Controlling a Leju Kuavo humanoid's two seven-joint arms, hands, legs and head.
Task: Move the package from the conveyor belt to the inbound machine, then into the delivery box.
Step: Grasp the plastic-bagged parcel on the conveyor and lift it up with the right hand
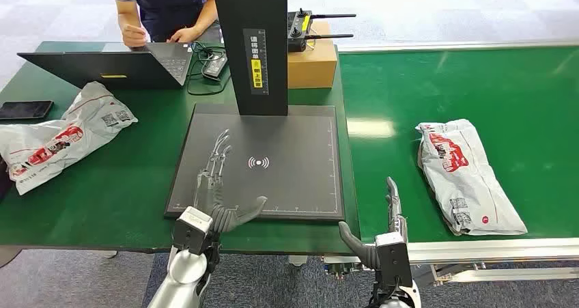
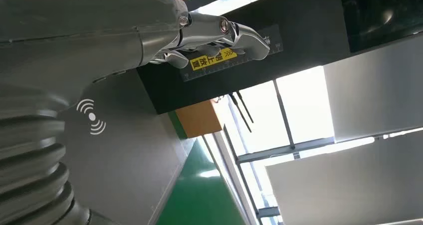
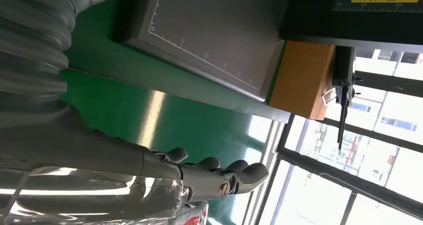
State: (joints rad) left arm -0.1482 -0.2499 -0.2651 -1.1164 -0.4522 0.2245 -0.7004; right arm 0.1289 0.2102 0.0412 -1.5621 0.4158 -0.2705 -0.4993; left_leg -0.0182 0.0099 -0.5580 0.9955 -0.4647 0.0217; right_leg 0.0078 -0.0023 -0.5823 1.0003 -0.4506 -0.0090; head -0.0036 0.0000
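The right hand (image 3: 149, 170) stretches empty fingers (image 3: 239, 175) over the green conveyor belt (image 3: 164, 115), beside the grey scanner plate (image 3: 219, 30) and cardboard box (image 3: 302, 78).

The package (image 1: 468, 175) on the conveyor belt (image 1: 478, 89) is crinkled, glossy grey plastic film; the belt is smooth green with a soft sheen. The inbound machine (image 1: 273, 161) has a matt dark plate. The cardboard box (image 1: 313, 65) looks dull brown.

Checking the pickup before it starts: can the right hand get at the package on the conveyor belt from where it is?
Probably yes. The right hand is open at the conveyor belt near edge, and only bare belt lies between it and the package.
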